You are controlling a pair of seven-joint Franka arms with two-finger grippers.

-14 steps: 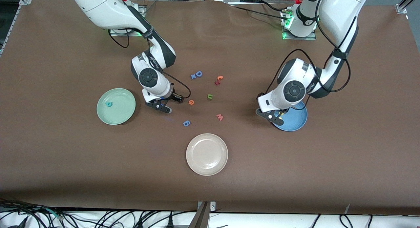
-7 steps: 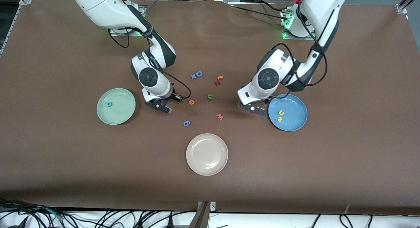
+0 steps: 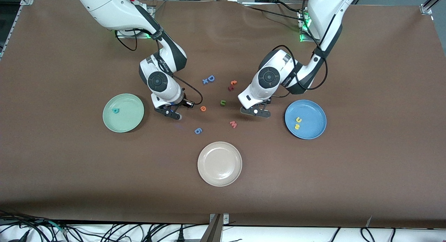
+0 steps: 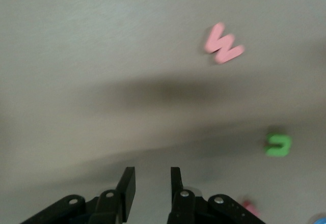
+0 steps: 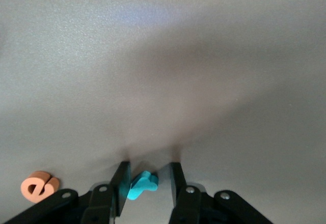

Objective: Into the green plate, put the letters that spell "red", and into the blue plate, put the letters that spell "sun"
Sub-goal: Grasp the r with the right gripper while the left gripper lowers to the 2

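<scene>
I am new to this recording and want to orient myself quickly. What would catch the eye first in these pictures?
Three plates lie on the brown table: the green plate toward the right arm's end holding a teal letter, the blue plate toward the left arm's end with two yellow letters, and a cream plate nearest the camera. Between them, the right gripper brackets a small teal letter beside the orange "e"; the left gripper hangs empty near the green "n".

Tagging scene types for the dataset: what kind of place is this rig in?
Most likely a robotics lab bench: two arms bolted to a brown-covered table, aluminium framing at its corners, loose cables along the near edge, and foam letters and plates laid out as test props.
</scene>
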